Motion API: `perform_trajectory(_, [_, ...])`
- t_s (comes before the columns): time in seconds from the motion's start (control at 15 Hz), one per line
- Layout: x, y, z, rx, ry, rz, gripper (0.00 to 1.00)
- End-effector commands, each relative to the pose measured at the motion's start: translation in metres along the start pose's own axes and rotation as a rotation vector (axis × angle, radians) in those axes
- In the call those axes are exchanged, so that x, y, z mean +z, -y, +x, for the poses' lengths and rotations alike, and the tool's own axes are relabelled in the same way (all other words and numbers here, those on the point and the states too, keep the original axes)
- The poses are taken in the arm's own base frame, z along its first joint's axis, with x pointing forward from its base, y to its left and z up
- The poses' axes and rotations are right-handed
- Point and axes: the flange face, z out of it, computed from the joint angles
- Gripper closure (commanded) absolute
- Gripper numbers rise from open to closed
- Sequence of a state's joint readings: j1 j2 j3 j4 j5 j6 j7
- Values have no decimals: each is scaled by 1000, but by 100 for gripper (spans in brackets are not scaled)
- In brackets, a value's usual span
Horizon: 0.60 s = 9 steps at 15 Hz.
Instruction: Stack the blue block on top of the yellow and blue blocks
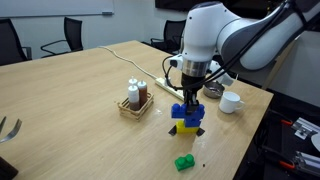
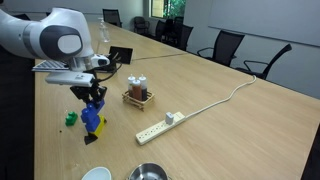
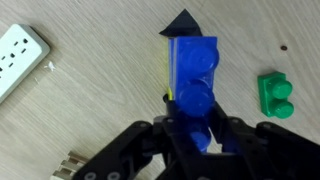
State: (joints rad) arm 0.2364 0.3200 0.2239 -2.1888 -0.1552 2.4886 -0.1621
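My gripper (image 3: 196, 138) is shut on the bright blue block (image 3: 197, 68), its fingers on either side of the block's near end. In the wrist view a thin yellow edge (image 3: 168, 80) shows under the block's left side, and a dark navy corner (image 3: 183, 20) pokes out beyond its far end. In both exterior views the blue block (image 1: 187, 112) (image 2: 93, 118) (image 2: 88, 128) sits directly above another blue block, which is on the yellow brick (image 1: 184, 127) on the table, with the gripper (image 1: 190, 98) (image 2: 93, 101) coming down on it from above. I cannot tell whether the block is pressed fully home.
A green brick (image 3: 275, 95) (image 1: 184, 162) (image 2: 71, 118) lies loose near the stack. A wooden condiment basket (image 1: 135, 106) (image 2: 137, 98), a white power strip (image 3: 18, 55) (image 2: 160, 127) with its cable, a white cup (image 1: 231, 101) and a metal bowl (image 2: 150, 172) stand around. Chairs ring the table.
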Motion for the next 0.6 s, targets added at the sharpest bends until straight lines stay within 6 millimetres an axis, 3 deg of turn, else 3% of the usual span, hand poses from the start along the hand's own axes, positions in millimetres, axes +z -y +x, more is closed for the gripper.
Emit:
perform_trajectory(0.0, [1,-2,-3,-16,-27,34,90])
perform_trajectory(0.53, [15,-22,-13,-27,-31,87,90])
